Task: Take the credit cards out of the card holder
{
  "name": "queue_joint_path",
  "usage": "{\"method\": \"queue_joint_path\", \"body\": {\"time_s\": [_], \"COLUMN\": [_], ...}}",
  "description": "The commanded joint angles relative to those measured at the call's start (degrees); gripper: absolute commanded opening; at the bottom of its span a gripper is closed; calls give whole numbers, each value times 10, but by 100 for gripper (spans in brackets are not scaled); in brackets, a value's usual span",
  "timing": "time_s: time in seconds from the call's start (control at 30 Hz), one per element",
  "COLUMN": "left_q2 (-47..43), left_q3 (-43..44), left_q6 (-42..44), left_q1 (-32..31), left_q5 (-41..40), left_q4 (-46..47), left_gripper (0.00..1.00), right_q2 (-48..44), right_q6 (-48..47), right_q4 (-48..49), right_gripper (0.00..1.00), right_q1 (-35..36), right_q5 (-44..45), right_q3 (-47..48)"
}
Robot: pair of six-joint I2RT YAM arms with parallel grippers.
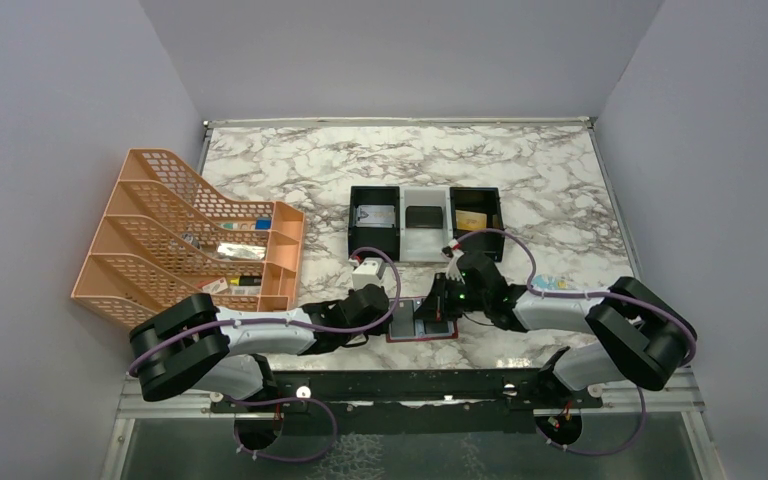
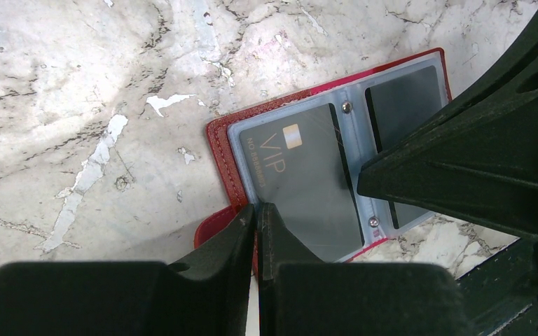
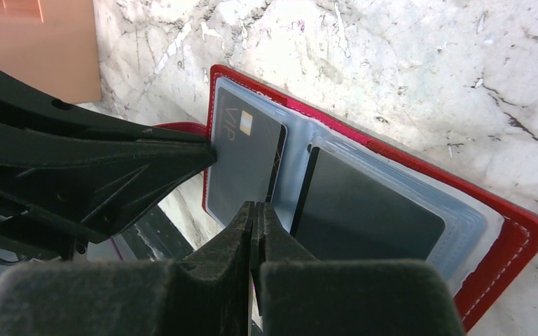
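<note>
Card holder [image 2: 218,143], black card [image 2: 301,182] marked "VIP"

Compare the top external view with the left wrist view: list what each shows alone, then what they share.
Top external only: the orange file rack, the three-compartment tray holding cards, and both arms at full length. Left wrist only: the VIP lettering and gold chip on the dark card inside its clear sleeve. Both: the open red card holder on the marble table, with both pairs of jaws closed at it.
</note>
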Motion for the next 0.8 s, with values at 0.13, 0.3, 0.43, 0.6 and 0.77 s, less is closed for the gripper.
{"method": "queue_joint_path", "body": {"time_s": [0.13,0.3,0.43,0.6,0.77], "left_q2": [25,25,25,27,25], "left_q3": [-20,-19,-20,-18,-21], "left_q6": [10,12,13,13,9], "left_q1": [0,0,0,0,0], "left_q5": [-17,-11,-10,-4,-6], "left_q4": [-84,-80,-79,-75,-76], "left_gripper": [8,8,8,8,8], "right_q2": [-14,7,35,71,56], "right_q6": [-16,-30,-36,-29,-4], "right_q4": [-30,-83,-64,-35,11], "right_gripper": [2,19,30,19,9], "right_q1": [3,3,3,3,3], "right_q5": [3,19,-15,-39,-52], "right_q3": [5,33,41,48,27]}}
